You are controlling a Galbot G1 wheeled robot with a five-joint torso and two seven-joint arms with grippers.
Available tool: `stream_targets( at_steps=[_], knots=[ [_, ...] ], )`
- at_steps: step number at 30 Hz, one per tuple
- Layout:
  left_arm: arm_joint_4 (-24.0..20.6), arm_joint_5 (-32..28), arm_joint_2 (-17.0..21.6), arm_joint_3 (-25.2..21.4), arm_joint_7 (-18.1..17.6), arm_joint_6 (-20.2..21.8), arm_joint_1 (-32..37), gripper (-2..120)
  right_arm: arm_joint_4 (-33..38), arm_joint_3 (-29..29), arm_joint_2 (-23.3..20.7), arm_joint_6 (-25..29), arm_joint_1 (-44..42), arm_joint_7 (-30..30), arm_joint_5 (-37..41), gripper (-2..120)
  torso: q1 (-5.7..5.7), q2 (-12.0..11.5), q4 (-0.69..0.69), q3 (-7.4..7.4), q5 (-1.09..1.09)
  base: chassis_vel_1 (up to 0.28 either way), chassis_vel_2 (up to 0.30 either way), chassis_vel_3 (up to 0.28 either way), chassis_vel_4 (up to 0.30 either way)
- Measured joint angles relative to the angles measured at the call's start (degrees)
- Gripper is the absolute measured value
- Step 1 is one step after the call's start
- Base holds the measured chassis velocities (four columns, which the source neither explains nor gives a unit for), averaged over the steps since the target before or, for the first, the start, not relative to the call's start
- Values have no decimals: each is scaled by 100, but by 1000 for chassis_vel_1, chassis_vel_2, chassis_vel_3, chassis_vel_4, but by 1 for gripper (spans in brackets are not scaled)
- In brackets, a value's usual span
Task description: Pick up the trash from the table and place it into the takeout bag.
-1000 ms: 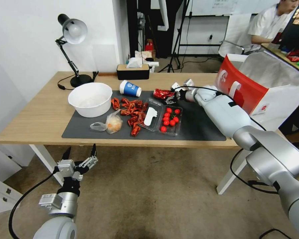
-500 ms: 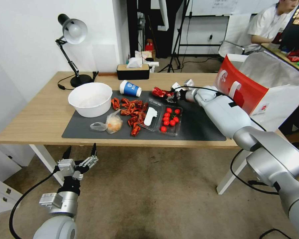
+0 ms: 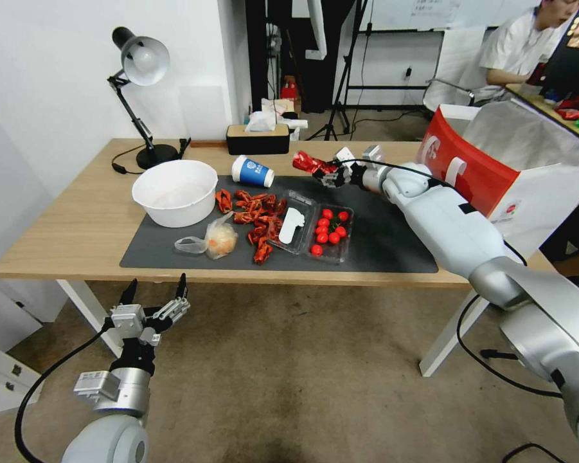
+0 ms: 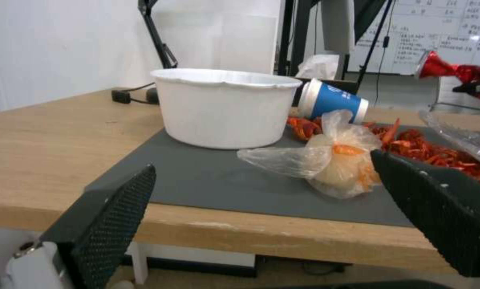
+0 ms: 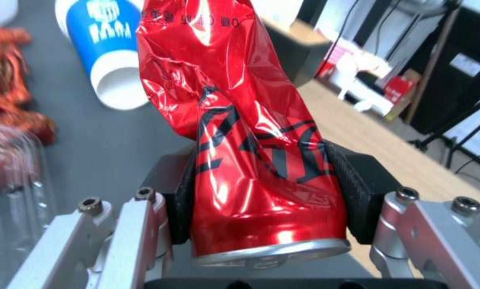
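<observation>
**Above the mat, a crushed can held clear for the bag**

Above the far edge of the dark mat point(image 3: 379, 247), the right pincer point(image 3: 331, 172) pinched the crushed red can point(image 3: 307, 162) between its two black pads, gripping the lower, less crumpled part of the body so the dented end stuck out free. The can hung off the tabletop point(image 3: 77, 225), high enough to clear the blue-and-white paper cup point(image 3: 252, 172) lying on its side just beyond and the clear tray of cherry tomatoes point(image 3: 329, 233) below. That height seemed chosen for carrying: the takeout bag point(image 3: 469, 173) stood open at the tabletop's right end, near the arm's elbow, its mouth well above the mat.

Other trash waited on the mat: the clear plastic bag with the orange lump point(image 3: 217, 239) beside the white bowl point(image 3: 175, 191), and red scraps point(image 3: 254, 215) strewn between them and the tray.

Just in front of and a little above the tabletop's front edge, the left pincer point(image 3: 153, 302) hung parked with fingers spread, pointing level toward the table but touching nothing.
</observation>
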Motion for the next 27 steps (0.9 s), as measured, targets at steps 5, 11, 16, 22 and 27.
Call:
stream_targets(
  at_steps=[5, 11, 16, 22, 27],
  knots=[
    [-22, 27, -8, -5, -5, 9, 29, 100, 907, 195, -337, -76, -262, 234, 219, 51, 0, 0, 0, 0, 0, 0, 0, 0, 0],
    [-90, 65, -49, -20, -10, 28, 55, 100, 1883, 341, -657, -101, -573, 391, 367, 51, 0, 0, 1, 0, 0, 0, 0, 0, 0],
    [-112, 82, -83, -21, -15, 29, 72, 100, 2569, 607, -907, -103, -915, 698, 449, 51, 0, 0, 0, 0, 1, 0, 0, 0, 0],
    [-124, 81, -88, -23, -20, 17, 92, 100, 3474, 1170, -1182, -397, -1360, 1606, 487, 51, 0, 0, 0, 0, 0, 0, 0, 0, 0],
    [-138, 66, -56, -34, -22, 4, 111, 100, 4411, 1643, -1510, -886, -1636, 2825, 960, 51, -1, 0, 0, -1, -1, 0, 0, 0, 0]
  ],
)
